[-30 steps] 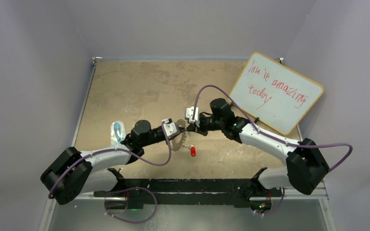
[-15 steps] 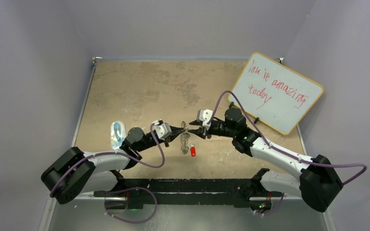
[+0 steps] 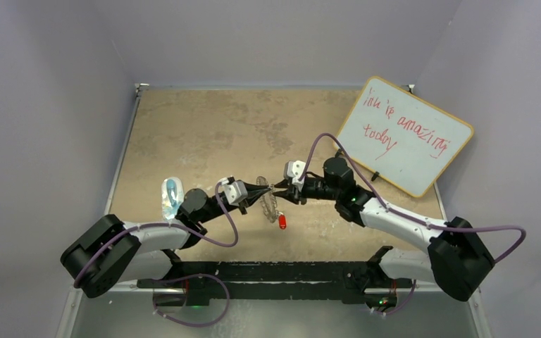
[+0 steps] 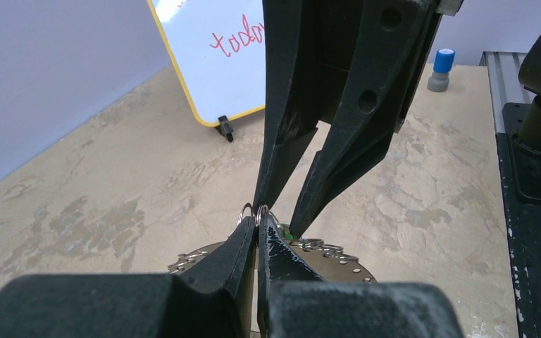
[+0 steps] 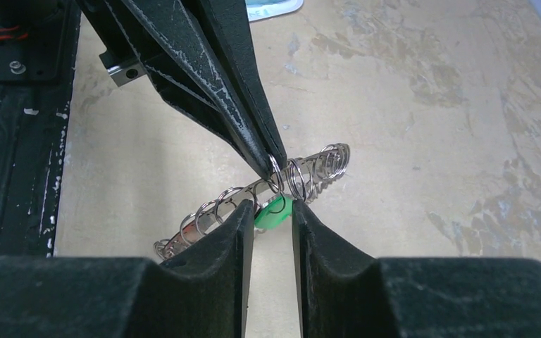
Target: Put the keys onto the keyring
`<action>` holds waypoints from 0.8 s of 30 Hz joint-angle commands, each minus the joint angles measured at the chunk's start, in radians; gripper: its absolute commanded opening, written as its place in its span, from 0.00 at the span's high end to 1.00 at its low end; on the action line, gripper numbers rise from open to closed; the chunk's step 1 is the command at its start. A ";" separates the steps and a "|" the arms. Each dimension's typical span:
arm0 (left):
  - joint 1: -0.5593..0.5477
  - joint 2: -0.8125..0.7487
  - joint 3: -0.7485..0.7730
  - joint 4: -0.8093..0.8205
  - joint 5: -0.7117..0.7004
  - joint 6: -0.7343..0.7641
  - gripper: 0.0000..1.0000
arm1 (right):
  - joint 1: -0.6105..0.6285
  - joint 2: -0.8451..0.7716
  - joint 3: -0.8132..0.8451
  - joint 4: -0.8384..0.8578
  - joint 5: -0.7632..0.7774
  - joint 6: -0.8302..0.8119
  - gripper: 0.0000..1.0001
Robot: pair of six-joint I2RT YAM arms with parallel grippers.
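The keyring (image 3: pixel 270 203) is held edge-up above the table between the two grippers. It shows in the right wrist view (image 5: pixel 211 211) as a flat silvery band with wire loops. My left gripper (image 3: pixel 258 190) is shut on one small loop at the ring's rim (image 4: pixel 257 215). My right gripper (image 3: pixel 280 191) faces it from the other side. Its fingertips are open at the green head of a key (image 5: pixel 272 213), right against the loops. The red-headed key (image 3: pixel 282 222) lies on the table just below the ring.
A whiteboard (image 3: pixel 405 134) with red writing leans at the back right. A clear bluish plastic object (image 3: pixel 172 196) lies by the left arm. A small blue-capped item (image 4: pixel 442 65) stands near the black base rail (image 3: pixel 275 271).
Both grippers rose a little and the ring turned edge-up. The right gripper then came back left to the ring. The red key has not moved.
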 commanded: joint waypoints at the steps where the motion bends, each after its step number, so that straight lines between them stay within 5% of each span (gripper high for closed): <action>1: -0.004 0.001 0.002 0.087 0.007 -0.025 1.00 | -0.003 0.015 0.048 0.014 -0.023 -0.015 0.73; 11: -0.005 0.015 0.006 0.090 0.028 -0.024 1.00 | -0.005 0.079 0.076 0.000 -0.069 -0.019 1.00; 19: -0.004 0.014 -0.009 0.105 0.031 -0.018 1.00 | -0.005 0.126 0.099 -0.052 -0.055 -0.040 1.00; 24: -0.005 0.015 -0.014 0.104 0.031 -0.013 1.00 | -0.005 0.110 0.082 -0.019 -0.060 -0.034 0.86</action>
